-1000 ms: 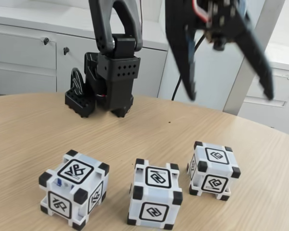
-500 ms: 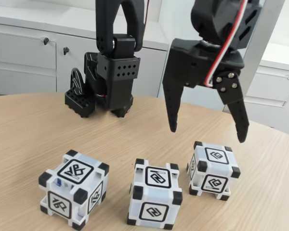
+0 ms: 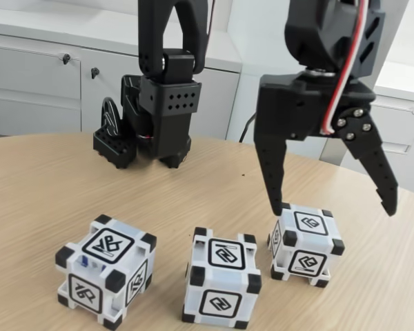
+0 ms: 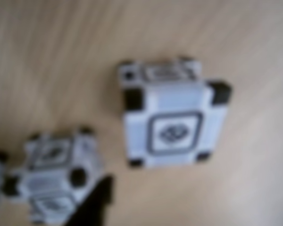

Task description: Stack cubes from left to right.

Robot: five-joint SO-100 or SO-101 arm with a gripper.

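**Gripper spread above the right-hand cube**

Gripper (image 3: 331, 207): jaws wide apart, nothing held. Positioned over the right cube (image 3: 307, 243) in the fixed view, left fingertip (image 3: 276, 203) just above that cube's upper left corner, right fingertip (image 3: 390, 207) out past its right side, higher than its top face.

Three cubes in a row on the wooden counter (image 3: 41, 200), all resting flat, none stacked. Left cube (image 3: 107, 270) turned slightly, corner toward the camera. Middle cube (image 3: 222, 278) near the front edge of the picture, just beside the right cube but apart from it.

Wrist view blurred: one cube (image 4: 172, 113) near centre, seen from above, a second cube (image 4: 56, 174) at lower left, edge of a third at the left border. Glyph details not legible there.

Arm base (image 3: 155, 114) at the rear of the counter, well apart from the cubes.
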